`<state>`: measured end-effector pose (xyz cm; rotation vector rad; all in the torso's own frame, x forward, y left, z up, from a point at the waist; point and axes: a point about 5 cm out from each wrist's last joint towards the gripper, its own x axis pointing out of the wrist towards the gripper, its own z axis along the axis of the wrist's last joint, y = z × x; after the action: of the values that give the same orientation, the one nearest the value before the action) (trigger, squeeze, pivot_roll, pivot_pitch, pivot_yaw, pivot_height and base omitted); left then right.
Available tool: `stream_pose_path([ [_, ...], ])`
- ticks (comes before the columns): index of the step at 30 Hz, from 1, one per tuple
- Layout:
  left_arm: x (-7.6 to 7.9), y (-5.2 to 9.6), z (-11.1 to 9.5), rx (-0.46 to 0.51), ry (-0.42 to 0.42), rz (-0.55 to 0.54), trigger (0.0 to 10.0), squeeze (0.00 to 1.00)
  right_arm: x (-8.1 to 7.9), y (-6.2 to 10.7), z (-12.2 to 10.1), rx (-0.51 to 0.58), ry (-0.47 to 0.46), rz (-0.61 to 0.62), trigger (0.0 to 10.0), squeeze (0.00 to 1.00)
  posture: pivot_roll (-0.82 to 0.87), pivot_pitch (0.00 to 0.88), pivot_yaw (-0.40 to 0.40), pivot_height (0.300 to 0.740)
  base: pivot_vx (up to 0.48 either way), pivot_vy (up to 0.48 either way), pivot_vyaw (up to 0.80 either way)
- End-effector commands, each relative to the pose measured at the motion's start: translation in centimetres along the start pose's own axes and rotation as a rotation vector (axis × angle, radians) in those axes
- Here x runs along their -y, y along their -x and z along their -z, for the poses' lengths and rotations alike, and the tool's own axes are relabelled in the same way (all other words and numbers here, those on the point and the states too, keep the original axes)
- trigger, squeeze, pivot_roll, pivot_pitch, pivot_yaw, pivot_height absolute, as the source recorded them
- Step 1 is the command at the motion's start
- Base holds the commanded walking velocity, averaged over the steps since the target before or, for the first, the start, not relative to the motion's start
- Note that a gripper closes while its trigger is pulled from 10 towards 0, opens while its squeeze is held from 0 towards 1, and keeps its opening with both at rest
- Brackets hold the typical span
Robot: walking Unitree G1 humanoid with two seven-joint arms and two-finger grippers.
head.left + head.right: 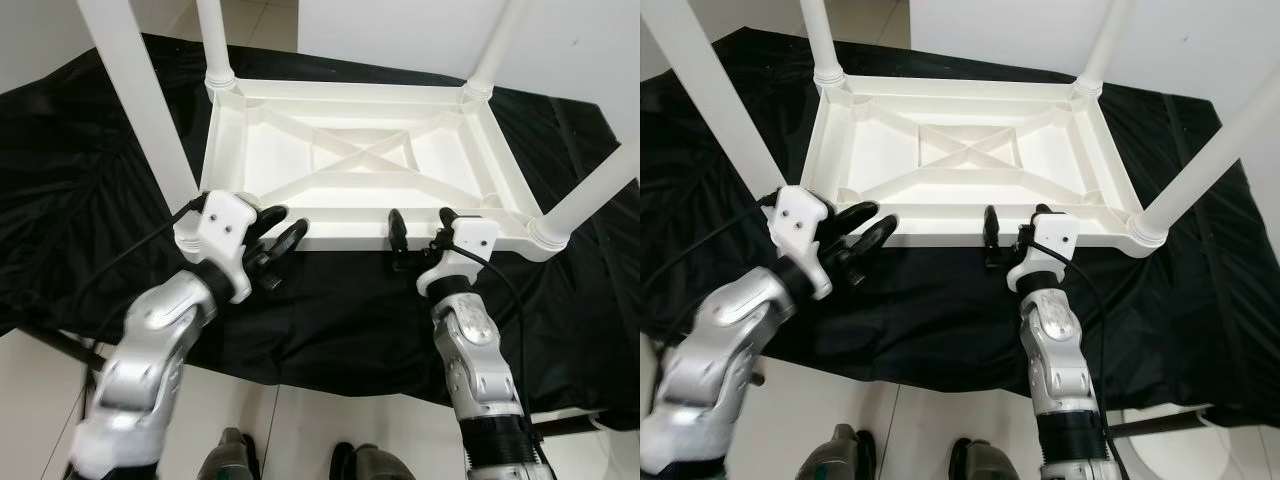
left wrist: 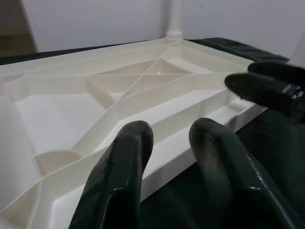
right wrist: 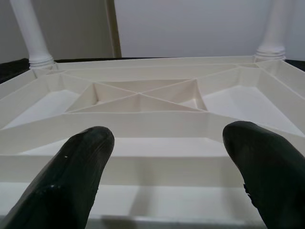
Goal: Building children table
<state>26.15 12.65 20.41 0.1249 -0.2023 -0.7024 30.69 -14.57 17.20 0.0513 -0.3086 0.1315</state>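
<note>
The white table (image 1: 360, 165) lies upside down on a black cloth (image 1: 340, 300), its four legs (image 1: 130, 90) running up out of the head views, so their ends are cut off. The left gripper (image 1: 283, 232) sits at the table's near rim by the near-left corner, fingers (image 2: 124, 167) slightly parted, holding nothing. Further right, the right gripper (image 1: 420, 228) faces the same rim's middle, fingers (image 3: 76, 167) spread wide reaching over the edge.
</note>
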Motion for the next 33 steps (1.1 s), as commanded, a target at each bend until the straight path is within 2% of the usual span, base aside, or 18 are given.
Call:
stream_pose_path([
  [1,0.2,1.0,0.1,-0.033,-0.011,-0.012,10.0,0.0,0.3,-0.2,0.4,-0.006,0.0,-0.007,10.0,0.0,0.23,0.124,-0.085,0.74,0.0,0.0,0.0],
  [2,0.2,1.0,0.1,-0.033,-0.011,-0.012,10.0,0.0,0.3,-0.2,0.4,-0.006,0.0,-0.007,10.0,0.0,0.23,0.124,-0.085,0.74,0.0,0.0,0.0],
  [3,0.0,3.3,0.5,-0.085,-0.001,-0.046,10.0,0.0,0.5,-0.7,0.3,-0.003,0.005,-0.015,10.0,0.0,0.24,0.123,-0.096,0.74,0.0,0.0,0.0],
  [5,0.0,3.3,0.5,-0.085,-0.001,-0.046,10.0,0.0,0.5,-0.7,0.3,-0.003,0.005,-0.015,10.0,0.0,0.24,0.123,-0.096,0.74,0.0,0.0,0.0],
  [7,-0.5,5.5,0.9,-0.146,0.006,-0.067,10.0,0.0,0.5,-1.0,0.4,0.0,0.003,-0.023,10.0,0.0,0.25,0.12,-0.104,0.74,0.0,0.0,0.0],
  [10,-0.8,6.3,1.0,-0.168,0.008,-0.075,10.0,0.0,0.4,-1.1,0.4,0.0,0.002,-0.027,10.0,0.0,0.26,0.119,-0.109,0.74,0.0,0.0,0.0],
  [13,-2.7,9.0,1.2,-0.251,-0.007,-0.123,10.0,0.0,-0.1,-1.1,0.7,-0.004,-0.009,-0.048,10.0,0.0,0.27,0.112,-0.118,0.74,0.0,0.0,0.0],
  [15,-2.7,9.0,1.2,-0.251,-0.007,-0.123,10.0,0.0,-0.1,-1.1,0.7,-0.004,-0.009,-0.048,10.0,0.0,0.27,0.112,-0.118,0.74,0.0,0.0,0.0],
  [18,-5.2,10.9,1.2,-0.305,-0.051,-0.204,10.0,0.0,-0.4,-1.0,1.0,-0.008,-0.014,-0.054,10.0,0.0,0.27,0.107,-0.118,0.74,0.0,0.0,0.0],
  [21,-5.7,11.3,1.1,-0.315,-0.061,-0.226,10.0,0.0,-0.5,-0.9,1.0,-0.008,-0.015,-0.055,10.0,0.0,0.27,0.107,-0.118,0.74,0.0,0.0,0.0],
  [23,-7.4,11.9,1.4,-0.351,-0.091,-0.282,10.0,0.0,-0.4,-0.6,1.2,-0.013,-0.015,-0.033,10.0,0.0,0.26,0.103,-0.116,0.74,0.0,0.0,0.0],
  [25,-7.9,12.1,1.5,-0.364,-0.098,-0.298,10.0,0.0,-0.4,-0.5,1.3,-0.016,-0.014,-0.023,10.0,0.0,0.26,0.103,-0.116,0.74,0.0,0.0,0.0],
  [27,-9.8,12.1,2.1,-0.389,-0.14,-0.386,10.0,0.0,-0.4,0.2,1.7,-0.043,0.004,0.004,10.0,0.0,0.25,0.096,-0.109,0.74,0.0,0.0,0.0],
  [30,-11.3,11.6,2.4,-0.392,-0.156,-0.448,10.0,0.0,-0.3,0.8,2.4,-0.088,0.035,0.048,10.0,0.0,0.24,0.093,-0.107,0.74,0.0,0.0,0.0],
  [31,-11.3,11.6,2.4,-0.392,-0.156,-0.448,10.0,0.0,-0.3,0.8,2.4,-0.088,0.035,0.048,10.0,0.0,0.24,0.093,-0.107,0.74,0.0,0.0,0.0],
  [33,-12.5,10.2,2.8,-0.378,-0.162,-0.498,10.0,0.0,0.0,1.3,3.0,-0.131,0.057,0.114,10.0,0.0,0.22,0.082,-0.096,0.74,0.0,0.0,0.0],
])
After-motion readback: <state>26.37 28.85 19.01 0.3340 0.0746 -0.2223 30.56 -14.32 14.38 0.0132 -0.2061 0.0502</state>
